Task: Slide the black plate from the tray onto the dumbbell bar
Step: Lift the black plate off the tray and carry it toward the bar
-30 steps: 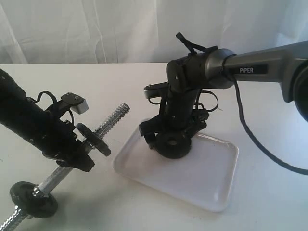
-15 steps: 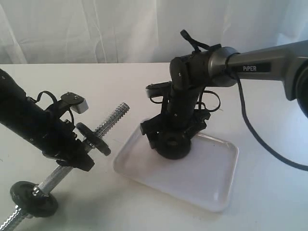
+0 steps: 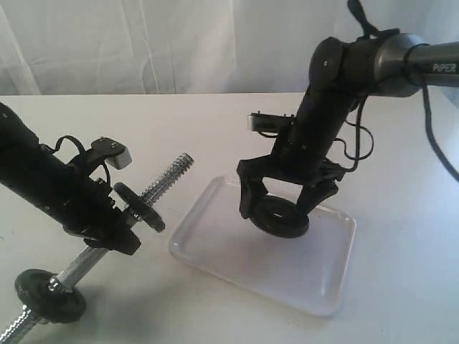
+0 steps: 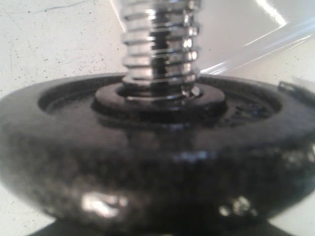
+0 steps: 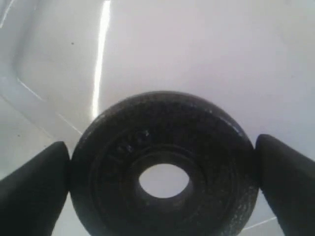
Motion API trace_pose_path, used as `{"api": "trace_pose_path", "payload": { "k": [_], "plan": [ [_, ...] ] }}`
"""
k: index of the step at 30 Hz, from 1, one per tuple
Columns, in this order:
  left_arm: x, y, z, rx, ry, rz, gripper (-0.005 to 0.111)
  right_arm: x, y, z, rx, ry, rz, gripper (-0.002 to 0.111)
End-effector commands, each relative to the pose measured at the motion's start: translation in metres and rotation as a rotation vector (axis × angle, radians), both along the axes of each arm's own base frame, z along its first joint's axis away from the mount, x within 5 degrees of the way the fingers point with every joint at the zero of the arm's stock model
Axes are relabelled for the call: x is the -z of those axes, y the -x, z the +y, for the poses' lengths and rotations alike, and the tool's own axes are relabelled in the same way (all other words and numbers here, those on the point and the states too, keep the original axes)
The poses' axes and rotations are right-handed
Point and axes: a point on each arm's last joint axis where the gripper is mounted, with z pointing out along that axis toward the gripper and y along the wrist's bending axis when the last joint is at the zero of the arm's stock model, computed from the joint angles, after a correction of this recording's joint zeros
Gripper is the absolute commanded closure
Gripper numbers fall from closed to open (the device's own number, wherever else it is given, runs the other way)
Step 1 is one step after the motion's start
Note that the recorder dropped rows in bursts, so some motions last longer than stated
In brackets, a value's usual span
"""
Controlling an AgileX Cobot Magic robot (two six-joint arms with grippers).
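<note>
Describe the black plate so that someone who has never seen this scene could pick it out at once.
Find the white tray right of the middle of the table. Over it, the right gripper clasps the black plate by its rim, tilted. The upper disc and the lower disc sit threaded on the dumbbell bar at the left; this one alone is off it.

Robotics lab test bench: a black jointed robot arm on the left (image 3: 50,190) and a second black arm on the right (image 3: 326,107), its grey link (image 3: 439,59) lettered "PIPER", reach over a plain white tabletop (image 3: 401,287). A white draped curtain (image 3: 143,43) screens the background; a black cable (image 3: 429,129) trails from the right arm.
</note>
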Motion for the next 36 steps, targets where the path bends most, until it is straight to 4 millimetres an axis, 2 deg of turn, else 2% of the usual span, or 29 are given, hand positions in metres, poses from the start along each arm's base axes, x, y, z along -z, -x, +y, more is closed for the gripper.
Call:
{"api": "trace_pose_path", "payload": {
  "k": [1, 11, 16, 23, 27, 36],
  "plan": [
    [-0.024, 0.004, -0.007, 0.02, 0.103, -0.027, 0.107, -0.027, -0.001, -0.011, 0.021, -0.208, 0.029, 0.108],
    [-0.026, 0.006, -0.008, 0.053, 0.116, -0.032, 0.107, -0.05, -0.021, -0.031, 0.116, -0.563, -0.035, 0.108],
    [-0.042, 0.01, -0.01, 0.094, 0.168, -0.102, 0.107, -0.057, -0.029, -0.042, 0.165, -0.658, -0.067, 0.108],
    [-0.055, 0.013, -0.008, 0.096, 0.176, -0.155, 0.107, -0.062, -0.03, -0.041, 0.182, -0.714, -0.074, 0.108],
    [-0.056, 0.013, -0.008, 0.104, 0.177, -0.162, 0.107, -0.078, -0.031, -0.037, 0.23, -0.828, -0.081, 0.108],
    [-0.058, 0.011, -0.01, 0.105, 0.199, -0.198, 0.107, -0.111, -0.015, -0.029, 0.184, -0.862, -0.14, 0.108]
  ]
}}
